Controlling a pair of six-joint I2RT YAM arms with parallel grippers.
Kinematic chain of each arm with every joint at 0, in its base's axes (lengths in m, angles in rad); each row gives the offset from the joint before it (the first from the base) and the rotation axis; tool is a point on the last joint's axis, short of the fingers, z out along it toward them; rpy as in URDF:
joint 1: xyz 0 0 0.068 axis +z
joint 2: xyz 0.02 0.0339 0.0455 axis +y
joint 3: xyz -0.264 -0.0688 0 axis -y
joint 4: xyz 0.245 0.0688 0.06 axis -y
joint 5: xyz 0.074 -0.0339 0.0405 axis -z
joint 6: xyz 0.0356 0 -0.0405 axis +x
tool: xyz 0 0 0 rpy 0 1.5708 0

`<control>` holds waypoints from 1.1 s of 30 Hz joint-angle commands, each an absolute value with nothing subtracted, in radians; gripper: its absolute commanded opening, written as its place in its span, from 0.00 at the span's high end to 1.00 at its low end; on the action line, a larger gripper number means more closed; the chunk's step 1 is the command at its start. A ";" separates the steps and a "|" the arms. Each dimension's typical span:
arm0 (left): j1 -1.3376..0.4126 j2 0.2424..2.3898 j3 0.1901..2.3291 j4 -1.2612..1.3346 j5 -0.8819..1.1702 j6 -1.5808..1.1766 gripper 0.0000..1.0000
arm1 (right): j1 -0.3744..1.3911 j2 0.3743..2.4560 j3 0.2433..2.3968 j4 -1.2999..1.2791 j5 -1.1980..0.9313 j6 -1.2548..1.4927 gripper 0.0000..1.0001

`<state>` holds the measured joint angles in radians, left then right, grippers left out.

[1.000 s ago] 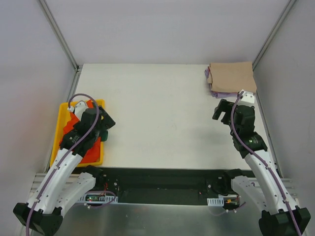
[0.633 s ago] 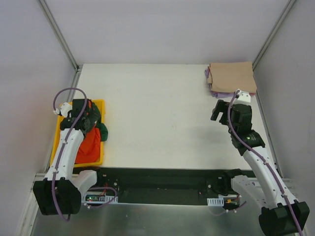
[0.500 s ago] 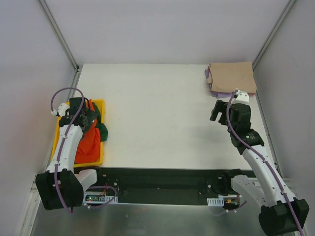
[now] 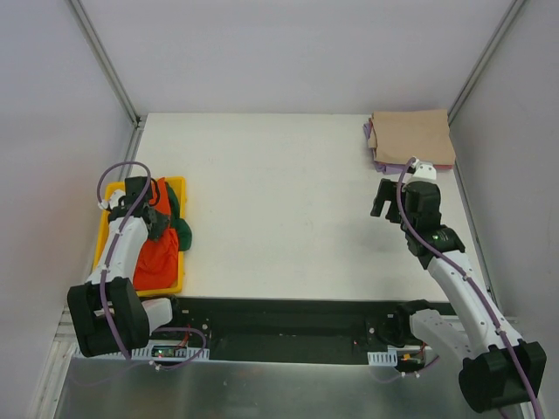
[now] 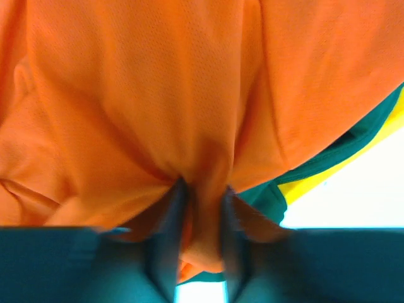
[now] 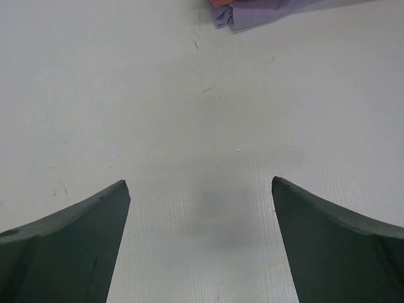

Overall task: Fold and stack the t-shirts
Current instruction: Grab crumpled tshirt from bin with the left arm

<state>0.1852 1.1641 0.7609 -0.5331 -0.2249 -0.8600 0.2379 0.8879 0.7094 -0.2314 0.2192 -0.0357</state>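
An orange-red t-shirt (image 4: 155, 255) lies crumpled in a yellow tray (image 4: 105, 229) at the left, with a dark green t-shirt (image 4: 180, 234) beside it. My left gripper (image 4: 145, 215) is down in the tray. In the left wrist view its jaws (image 5: 202, 203) are shut on a pinched fold of the orange-red t-shirt (image 5: 158, 95), and the green t-shirt (image 5: 353, 142) shows at the right. A folded tan t-shirt (image 4: 412, 138) rests on a pale purple one (image 4: 385, 162) at the far right corner. My right gripper (image 4: 383, 199) hovers open just in front of that stack, with only bare table between its fingers (image 6: 201, 189).
The tray's yellow rim (image 5: 385, 142) shows past the green cloth. Metal frame posts run along both sides of the white table (image 4: 279, 201). The purple shirt's edge (image 6: 252, 12) lies at the top of the right wrist view.
My left gripper swung over the tray, dropped into it and closed on the orange-red cloth. The right gripper has lowered slightly and stays open.
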 commanded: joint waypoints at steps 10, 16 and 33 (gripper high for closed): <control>0.196 0.820 0.899 -0.566 -0.350 -0.841 1.00 | 0.238 0.891 0.761 -0.233 0.219 -0.052 0.04; 0.196 0.758 1.153 -0.560 -0.318 -0.697 1.00 | 0.238 0.879 0.759 -0.235 0.236 -0.049 0.04; -0.194 1.182 1.756 -0.423 0.478 -0.451 1.00 | 0.238 0.744 0.756 -0.279 0.242 -0.029 0.04</control>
<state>-0.0315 1.0966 1.6264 -0.4946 0.2920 -0.5869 0.2379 0.8150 0.7143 -0.2508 0.2203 -0.0383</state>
